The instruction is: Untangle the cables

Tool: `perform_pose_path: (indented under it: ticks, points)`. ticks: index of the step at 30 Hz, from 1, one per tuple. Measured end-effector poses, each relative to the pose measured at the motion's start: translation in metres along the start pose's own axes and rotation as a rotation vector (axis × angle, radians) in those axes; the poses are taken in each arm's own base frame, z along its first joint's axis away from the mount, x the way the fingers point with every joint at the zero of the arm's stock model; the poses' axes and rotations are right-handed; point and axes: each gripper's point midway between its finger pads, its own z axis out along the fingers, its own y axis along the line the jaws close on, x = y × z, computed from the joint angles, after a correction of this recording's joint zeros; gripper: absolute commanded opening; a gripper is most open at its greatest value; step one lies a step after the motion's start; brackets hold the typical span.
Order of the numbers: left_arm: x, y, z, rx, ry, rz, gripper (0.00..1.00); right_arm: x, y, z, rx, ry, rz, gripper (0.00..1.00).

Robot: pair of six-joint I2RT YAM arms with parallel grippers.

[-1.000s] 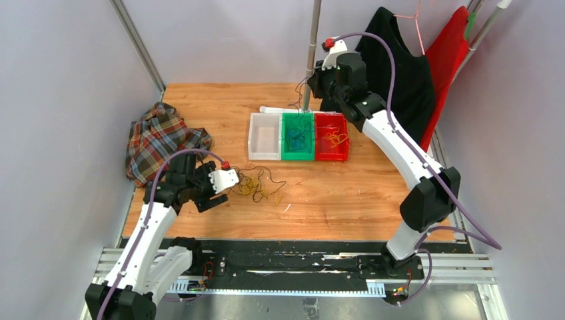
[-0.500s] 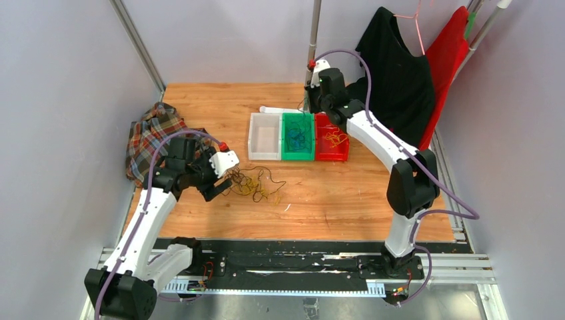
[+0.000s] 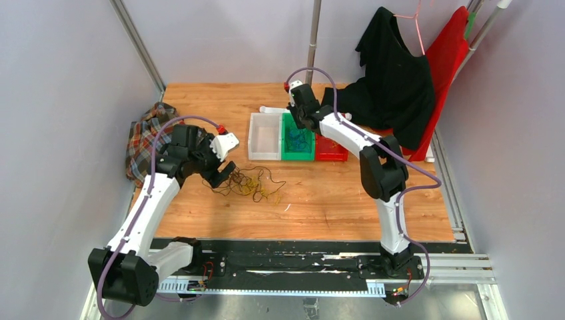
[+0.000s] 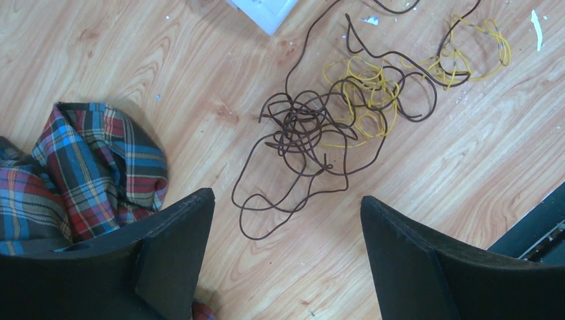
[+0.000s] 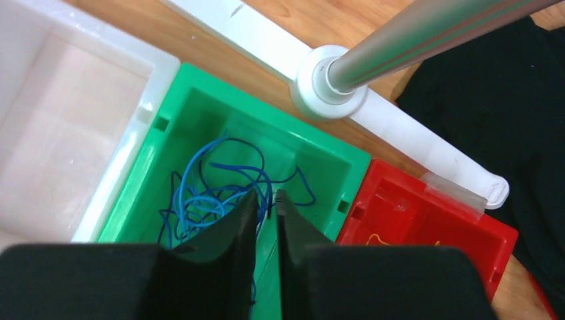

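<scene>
A loose tangle of cables (image 3: 252, 183) lies on the wooden table, dark brown strands (image 4: 303, 130) knotted with yellow ones (image 4: 366, 93). My left gripper (image 3: 223, 175) hovers just left of it, open wide (image 4: 286, 197), with only bare wood and one brown loop between its fingers. Blue cables (image 5: 200, 193) are coiled in the green bin (image 5: 320, 153). My right gripper (image 5: 266, 195) hangs over that bin (image 3: 297, 159), shut, and a blue strand runs down through the narrow gap between its fingers. A yellow cable (image 5: 380, 238) lies in the red bin (image 5: 426, 220).
A white bin (image 3: 264, 137) stands left of the green one, and the red bin (image 3: 331, 155) stands to its right. A plaid cloth (image 3: 150, 137) is bunched at the table's left edge, close to my left arm. A metal pole (image 3: 313, 47) on a white base stands behind the bins. Black (image 3: 393, 73) and red garments hang at the back right.
My right arm has swung left and down from behind the red bin to over the green bin. My left gripper has moved up and turned toward the tangle, opening slightly.
</scene>
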Motion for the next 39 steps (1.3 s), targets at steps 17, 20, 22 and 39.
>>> perform_pose_path:
  ticks: [17, 20, 22, 39]
  points:
    - [0.0, -0.006, 0.055, 0.157, -0.032, -0.028, 0.63, -0.069, -0.022, -0.11, -0.008, -0.255, 0.081, 0.66]
    - [0.014, -0.01, 0.073, 0.209, 0.013, -0.05, 0.61, -0.062, -0.012, -0.131, -0.059, -0.308, 0.117, 0.67]
    - [0.02, -0.011, 0.08, 0.229, 0.031, -0.047, 0.57, -0.045, 0.006, -0.134, -0.106, -0.307, 0.127, 0.67]
    - [0.04, -0.023, 0.089, 0.252, 0.052, -0.044, 0.01, 0.084, 0.202, -0.16, -0.535, -0.161, 0.056, 0.68]
